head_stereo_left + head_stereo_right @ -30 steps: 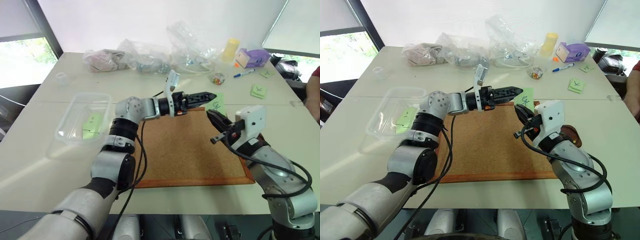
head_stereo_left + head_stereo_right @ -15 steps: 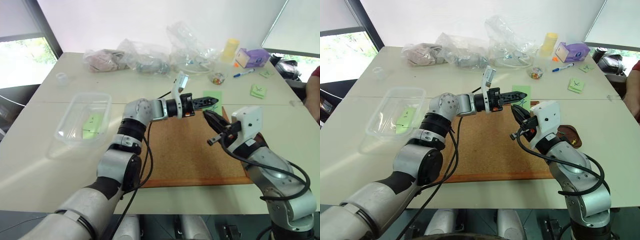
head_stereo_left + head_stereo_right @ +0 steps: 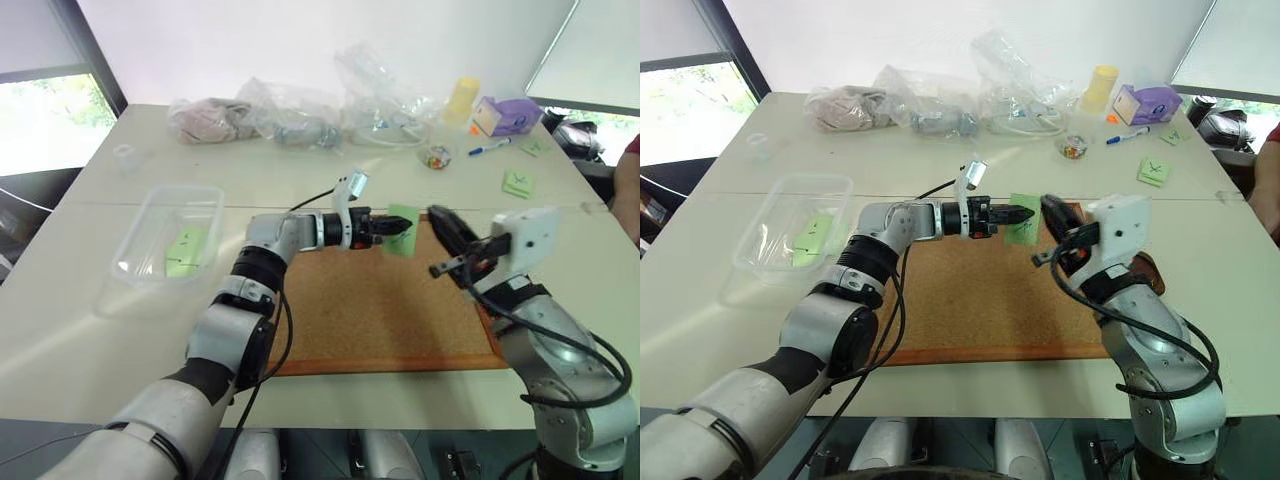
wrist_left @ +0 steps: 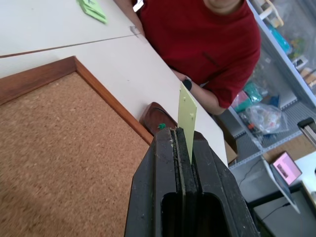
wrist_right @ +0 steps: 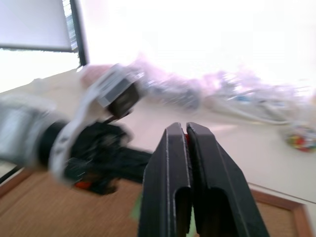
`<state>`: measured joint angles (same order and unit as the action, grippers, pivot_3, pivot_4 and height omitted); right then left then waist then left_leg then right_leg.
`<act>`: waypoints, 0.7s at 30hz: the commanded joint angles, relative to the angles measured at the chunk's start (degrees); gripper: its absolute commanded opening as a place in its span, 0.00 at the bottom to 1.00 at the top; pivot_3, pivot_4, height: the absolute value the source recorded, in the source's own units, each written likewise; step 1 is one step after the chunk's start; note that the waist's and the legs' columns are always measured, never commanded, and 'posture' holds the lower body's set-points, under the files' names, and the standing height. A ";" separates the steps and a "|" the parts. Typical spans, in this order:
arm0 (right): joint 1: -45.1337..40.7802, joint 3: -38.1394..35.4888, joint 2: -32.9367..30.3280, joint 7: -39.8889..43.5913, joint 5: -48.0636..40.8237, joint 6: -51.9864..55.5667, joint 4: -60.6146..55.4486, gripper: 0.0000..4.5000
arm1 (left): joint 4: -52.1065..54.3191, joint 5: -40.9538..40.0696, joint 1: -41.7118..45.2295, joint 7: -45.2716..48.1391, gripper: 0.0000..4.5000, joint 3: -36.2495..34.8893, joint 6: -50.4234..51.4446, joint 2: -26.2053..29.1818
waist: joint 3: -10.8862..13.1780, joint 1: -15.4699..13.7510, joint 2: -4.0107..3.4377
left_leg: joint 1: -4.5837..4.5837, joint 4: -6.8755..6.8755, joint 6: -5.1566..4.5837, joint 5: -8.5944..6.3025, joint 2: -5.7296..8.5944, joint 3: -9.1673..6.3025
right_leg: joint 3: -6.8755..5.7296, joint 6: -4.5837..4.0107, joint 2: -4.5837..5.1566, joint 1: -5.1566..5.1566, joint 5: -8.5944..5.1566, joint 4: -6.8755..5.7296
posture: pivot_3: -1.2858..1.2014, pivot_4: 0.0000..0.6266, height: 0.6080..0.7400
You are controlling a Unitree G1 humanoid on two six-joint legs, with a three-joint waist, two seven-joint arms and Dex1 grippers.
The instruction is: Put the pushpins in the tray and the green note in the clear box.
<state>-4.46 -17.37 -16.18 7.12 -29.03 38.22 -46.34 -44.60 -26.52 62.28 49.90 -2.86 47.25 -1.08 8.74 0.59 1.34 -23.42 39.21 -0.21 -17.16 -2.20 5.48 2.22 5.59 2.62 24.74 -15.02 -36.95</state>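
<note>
Left gripper (image 3: 392, 229), seen from the head, is pinched on the green note (image 3: 402, 216) over the corkboard's (image 3: 380, 310) far edge. The right gripper (image 3: 441, 222), just beside the note, is pressed together; a speck of red between its tips may be a pushpin, though I cannot be sure. The clear box (image 3: 165, 243) lies well off the board's left side, another green note already inside.

In the left wrist view the fingers (image 4: 168, 163) clamp only the note's (image 4: 187, 118) lower edge; the tray (image 4: 159, 117) sits past the board's right edge, near a person in red (image 4: 212, 44).

The right wrist view shows shut fingers (image 5: 170, 182).

Risk: with so thin a hold, a quick swing toward the box could let the note slip or flutter free.
</note>
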 commanded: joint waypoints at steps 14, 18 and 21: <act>6.00 -4.54 -7.31 -5.27 14.04 2.70 21.52 0.00 | 33.35 -6.57 -15.19 -3.45 0.00 2.15 10.80 3.41 | -0.03 0.14 -0.09 | 0.08 -0.01 0.09 0.08 0.04 -0.05 | 0.08 0.01 -0.01 -0.05 -0.01 -0.13 | 0.52 0.24 0.98; 5.45 -4.11 -7.40 -4.61 15.00 1.87 24.61 0.00 | 34.95 -7.11 -16.52 -3.89 0.00 3.48 11.01 3.90 | -0.04 0.17 -0.10 | 0.08 -0.02 0.09 0.08 0.06 -0.08 | 0.08 0.01 -0.01 -0.05 -0.01 -0.12 | 0.52 0.24 0.98; 4.94 -3.98 -7.36 -4.28 15.67 1.44 25.93 0.00 | 34.74 -7.05 -16.76 -3.97 0.00 3.95 10.65 4.58 | -0.04 0.19 -0.10 | 0.08 -0.02 0.09 0.08 0.06 -0.08 | 0.08 0.01 -0.02 -0.05 -0.01 -0.12 | 0.52 0.24 0.98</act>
<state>0.98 -20.84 -22.89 2.73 -14.20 40.54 -20.43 -11.38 -32.69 44.79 45.90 1.10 58.30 3.40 8.71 0.78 1.25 -23.34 39.19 -0.13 -17.07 -2.14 5.39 2.29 5.61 2.60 24.69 -15.03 -37.08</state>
